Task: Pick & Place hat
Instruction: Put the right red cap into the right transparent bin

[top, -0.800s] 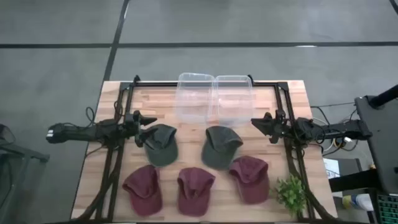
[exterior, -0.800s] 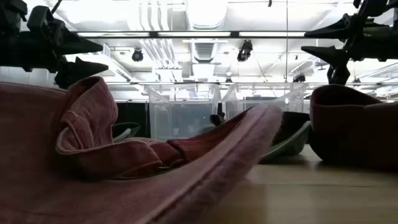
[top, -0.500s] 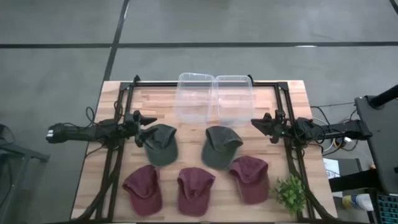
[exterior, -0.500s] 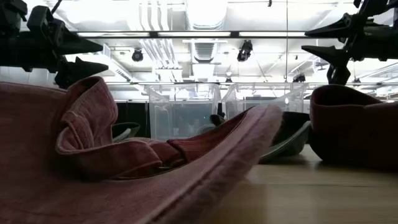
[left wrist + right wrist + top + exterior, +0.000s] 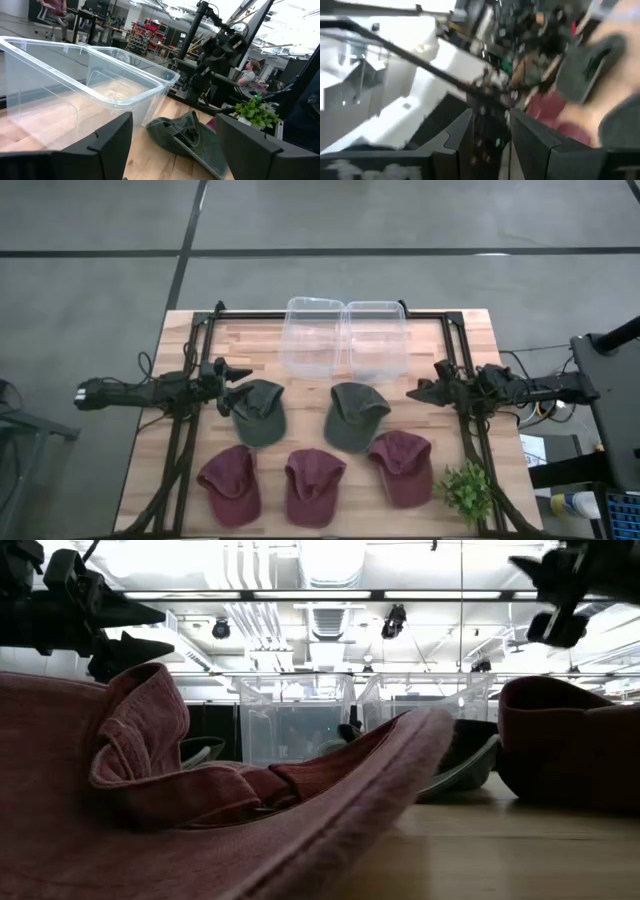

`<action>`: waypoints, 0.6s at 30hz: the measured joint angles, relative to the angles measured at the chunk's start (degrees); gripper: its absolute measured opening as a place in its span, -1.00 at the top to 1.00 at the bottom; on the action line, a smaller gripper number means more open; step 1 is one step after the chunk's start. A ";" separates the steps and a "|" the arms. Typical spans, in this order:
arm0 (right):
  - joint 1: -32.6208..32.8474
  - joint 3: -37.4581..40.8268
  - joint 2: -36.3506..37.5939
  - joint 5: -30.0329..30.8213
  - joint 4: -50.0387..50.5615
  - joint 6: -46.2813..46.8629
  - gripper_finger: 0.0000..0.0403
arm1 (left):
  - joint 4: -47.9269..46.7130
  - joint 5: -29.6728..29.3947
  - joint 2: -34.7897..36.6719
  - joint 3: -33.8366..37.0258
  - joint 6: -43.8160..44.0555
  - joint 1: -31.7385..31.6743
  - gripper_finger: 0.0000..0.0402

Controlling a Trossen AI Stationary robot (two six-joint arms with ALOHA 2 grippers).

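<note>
Two green hats (image 5: 261, 411) (image 5: 355, 415) lie flat between the open-jawed grippers; three maroon hats (image 5: 314, 485) lie nearer the front edge.

Bright ceiling-light glare in low view; heavy motion blur in right wrist view.

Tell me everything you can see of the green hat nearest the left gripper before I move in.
The left green hat is a dark olive baseball cap of soft, washed-looking fabric, lying flat on the wooden table in the back row of hats. Its crown sits toward the clear bins, its brim toward the maroon hats in front. It looks slightly rumpled, and nothing rests on it. The left gripper, open, is right at its back left edge; from above I cannot tell whether they touch. A gap separates it from the other green hat.
</note>
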State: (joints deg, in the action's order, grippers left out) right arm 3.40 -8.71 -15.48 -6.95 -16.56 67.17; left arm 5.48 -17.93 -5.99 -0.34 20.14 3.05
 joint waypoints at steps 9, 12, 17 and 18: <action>0.02 -22.76 -9.24 -13.12 45.92 6.86 0.39 | 0.79 0.01 0.02 0.00 1.34 0.00 -0.37; 0.02 -28.71 -12.75 -14.96 57.53 9.53 0.39 | 1.65 0.02 0.02 0.00 1.55 0.00 -0.37; 0.02 -33.99 -18.65 -15.18 68.27 15.06 0.39 | 3.68 0.01 0.02 0.00 8.24 -0.04 -0.37; 0.09 -34.32 -19.90 -15.29 69.08 15.97 0.39 | 3.92 0.01 0.02 0.00 10.08 -0.04 -0.37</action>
State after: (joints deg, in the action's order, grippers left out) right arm 3.49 -43.03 -35.38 -22.24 52.52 83.14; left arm 9.39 -17.92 -5.98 -0.34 30.22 3.01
